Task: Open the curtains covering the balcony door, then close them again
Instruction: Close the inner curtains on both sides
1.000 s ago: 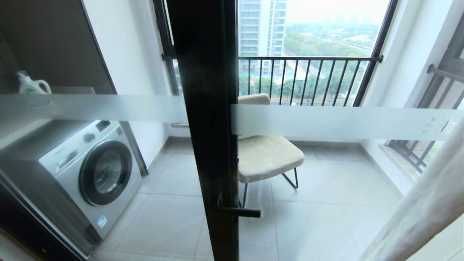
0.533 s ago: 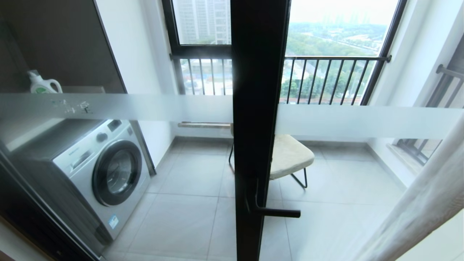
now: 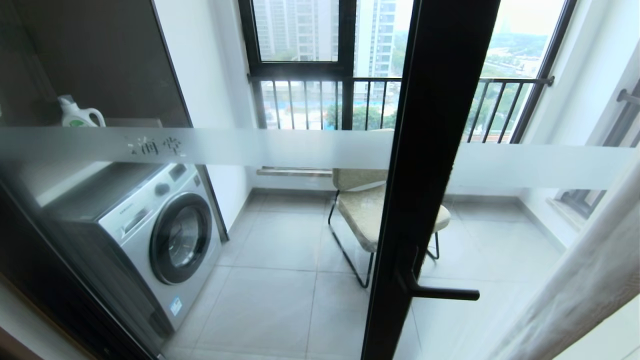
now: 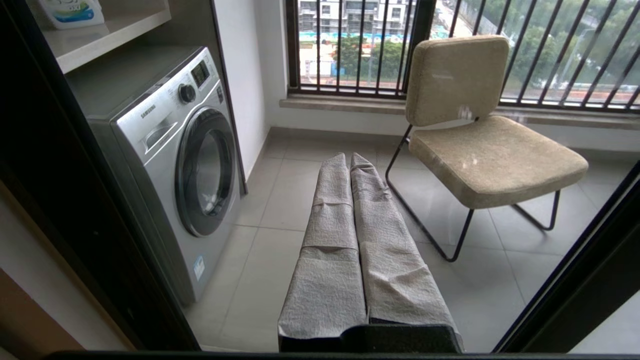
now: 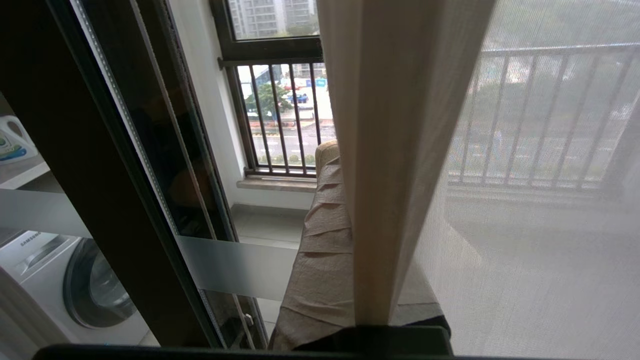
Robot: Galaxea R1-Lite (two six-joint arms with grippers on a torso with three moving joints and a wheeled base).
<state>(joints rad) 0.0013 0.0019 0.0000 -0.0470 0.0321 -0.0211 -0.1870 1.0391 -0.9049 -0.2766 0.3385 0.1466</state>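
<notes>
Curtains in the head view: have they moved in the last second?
Yes. The camera shifted too, but the curtains have drawn leftward, nearer the balcony door centre post; the glass between them has narrowed.

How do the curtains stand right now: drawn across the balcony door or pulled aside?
Pulled aside. The curtains cover only the right edge of the balcony door; the rest of the glass is bare. The right gripper is shut on their edge.

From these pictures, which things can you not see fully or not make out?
- Curtains: head view, only a lower strip at the right edge; top cut off.
- Right gripper: right wrist view, a curtain fold covers one finger; tips hidden, grip unclear.
- Chair: head view, split by the door frame, its back behind the frosted band.
- Detergent bottle: left wrist view, cut off by the picture edge.
</notes>
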